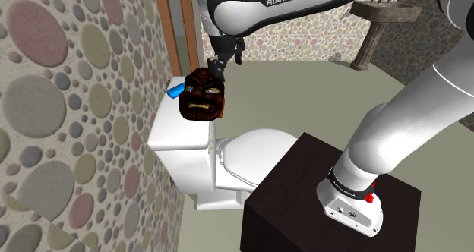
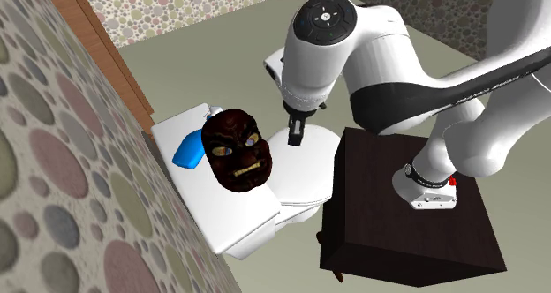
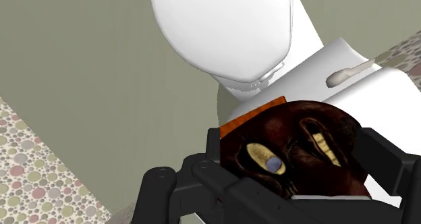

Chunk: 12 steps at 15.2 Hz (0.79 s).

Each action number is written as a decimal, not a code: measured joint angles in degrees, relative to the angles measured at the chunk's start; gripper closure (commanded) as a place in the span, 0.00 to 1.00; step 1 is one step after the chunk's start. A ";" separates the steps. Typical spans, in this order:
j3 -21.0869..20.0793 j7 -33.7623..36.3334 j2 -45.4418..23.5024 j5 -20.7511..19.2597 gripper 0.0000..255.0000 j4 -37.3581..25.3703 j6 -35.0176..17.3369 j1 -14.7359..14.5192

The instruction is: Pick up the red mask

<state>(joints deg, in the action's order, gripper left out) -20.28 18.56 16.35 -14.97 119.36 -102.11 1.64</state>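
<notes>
While the hand (image 1: 219, 65) does not yet grip the mask (image 1: 201, 96), the big part of the job is still to do. The mask is dark red and brown, with an angry face, gold eyes and bared teeth. It stands apart from the hand, face out, on the back of the white toilet (image 1: 251, 155). In the wrist view the two black fingers (image 3: 202, 179) are open, with the mask beyond them, so the hand is not closed on it and holds nothing. From the side, the mask seems to rest on the lid of the tank. A blue bottle (image 1: 176, 87) lies on the tank right beside the mask, near the spotty wall (image 1: 68, 99). What is left is most of the job, I think: move to the mask, close the fingers on it, lift it well clear of the tank and the bottle, and keep the grip firm so it does not slip.
</notes>
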 measured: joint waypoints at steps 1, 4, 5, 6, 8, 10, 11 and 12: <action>-1.13 1.81 -2.14 -1.26 0.00 -1.02 -0.53 -0.03; -3.90 6.88 -9.64 -5.95 0.00 -5.70 -1.14 -0.09; -4.75 8.62 -12.56 -7.79 0.00 -8.05 -0.72 -0.32; -5.26 10.03 -14.59 -9.38 0.00 -9.24 -0.74 -0.56; -6.33 13.11 -19.75 -12.98 0.00 -13.37 0.30 -1.54; -6.85 15.44 -24.57 -16.29 0.00 -17.73 1.86 -2.82; -6.89 16.30 -25.82 -17.19 0.00 -18.22 1.67 -3.18; -6.84 16.77 -26.45 -17.68 0.00 -18.19 1.29 -3.29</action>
<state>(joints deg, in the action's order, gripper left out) -27.12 35.33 -10.09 -32.65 101.17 -100.82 -1.65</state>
